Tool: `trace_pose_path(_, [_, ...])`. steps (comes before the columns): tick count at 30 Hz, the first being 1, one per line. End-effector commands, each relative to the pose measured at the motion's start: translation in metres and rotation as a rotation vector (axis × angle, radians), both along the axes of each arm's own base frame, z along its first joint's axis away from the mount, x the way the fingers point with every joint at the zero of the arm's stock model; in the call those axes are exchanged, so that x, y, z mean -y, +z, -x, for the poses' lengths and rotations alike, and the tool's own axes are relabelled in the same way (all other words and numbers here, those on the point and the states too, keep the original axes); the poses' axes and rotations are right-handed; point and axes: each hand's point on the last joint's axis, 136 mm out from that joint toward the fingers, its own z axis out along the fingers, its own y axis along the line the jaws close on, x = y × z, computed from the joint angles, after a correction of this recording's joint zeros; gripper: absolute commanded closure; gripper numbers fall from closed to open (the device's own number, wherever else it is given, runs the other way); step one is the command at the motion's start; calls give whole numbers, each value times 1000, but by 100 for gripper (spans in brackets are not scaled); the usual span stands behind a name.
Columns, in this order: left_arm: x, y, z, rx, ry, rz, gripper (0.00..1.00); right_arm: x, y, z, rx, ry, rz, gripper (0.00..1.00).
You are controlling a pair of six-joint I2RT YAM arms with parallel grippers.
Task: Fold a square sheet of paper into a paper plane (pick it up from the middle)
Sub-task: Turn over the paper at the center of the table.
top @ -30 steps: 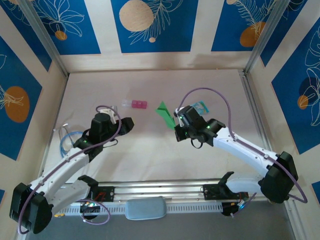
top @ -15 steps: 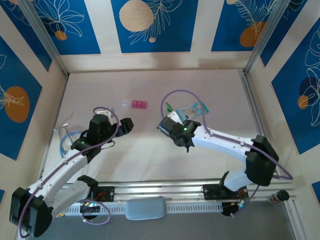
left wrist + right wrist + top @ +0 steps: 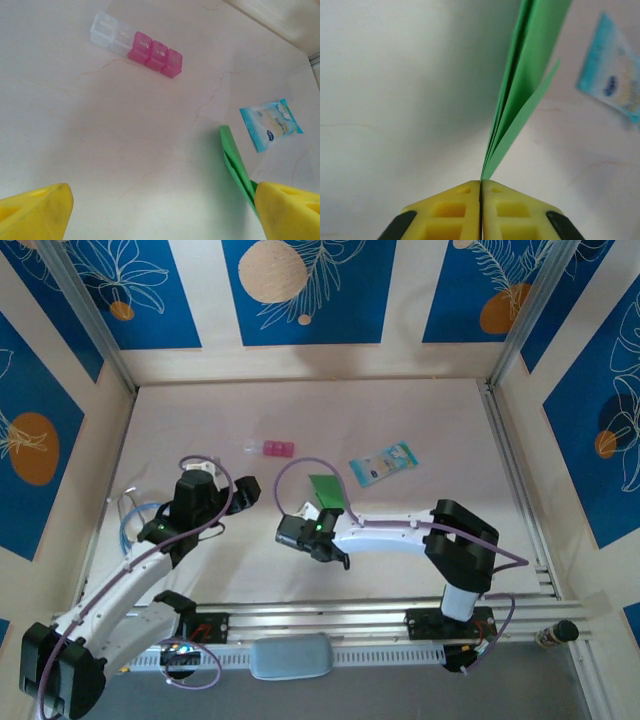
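Observation:
The paper plane is bright green paper folded into several slim layers, standing on edge above the middle of the table. My right gripper is shut on its near end; in the right wrist view the yellow jaws meet on the paper plane, which fans upward from them. My left gripper hangs to the left of it, open with nothing in it. In the left wrist view its yellow fingertips are spread wide, and the paper plane runs past the right one.
A small pink block with clear cells attached lies behind the grippers, seen as pink block from the left wrist. A pale blue printed packet lies at the right rear. A cable coil sits at the far left.
My right arm has swung left and nearer, carrying the green paper from beside the blue packet to the table's middle. The left arm has hardly moved.

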Motion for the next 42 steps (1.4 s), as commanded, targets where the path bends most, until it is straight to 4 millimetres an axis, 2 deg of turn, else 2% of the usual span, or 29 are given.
trace_pose_path(1, [-9,3,-1,11,23,-20,8,-28,-2,12,-125,-15,-185,87])
trace_pose_path(4, [-7,4,-1,10,13,-13,9,-37,-7,18,-218,-23,-265,80])
trace_pose_path(6, [-7,2,0,6,8,-6,10,-41,-7,21,-257,-24,-299,72])
trace_pose_path(8, [-5,2,-1,3,-1,3,11,-48,-2,25,-303,-7,-364,64])
trace_pose_path(11, [2,3,-1,9,-35,25,16,-55,14,21,-343,-37,-518,60])
trace_pose_path(13, [10,3,-1,9,-70,53,22,-55,23,15,-400,-86,-659,58])
trace_pose_path(15, [19,3,-1,0,-109,77,29,-46,26,2,-451,-192,-782,63])
trace_pose_path(19, [39,2,-2,-26,-198,140,42,-35,24,-17,-604,-349,-1014,85])
trace_pose_path(22, [50,-2,-4,-64,-237,180,45,-29,15,-26,-640,-426,-1059,94])
trace_pose_path(28, [59,-12,-5,-119,-257,214,46,-27,-9,-35,-675,-521,-1028,96])
trace_pose_path(35, [65,-15,-5,-145,-276,240,50,-25,-36,-34,-718,-636,-980,96])
trace_pose_path(42, [77,-24,-5,-194,-310,290,65,-25,-51,-24,-757,-741,-956,96])
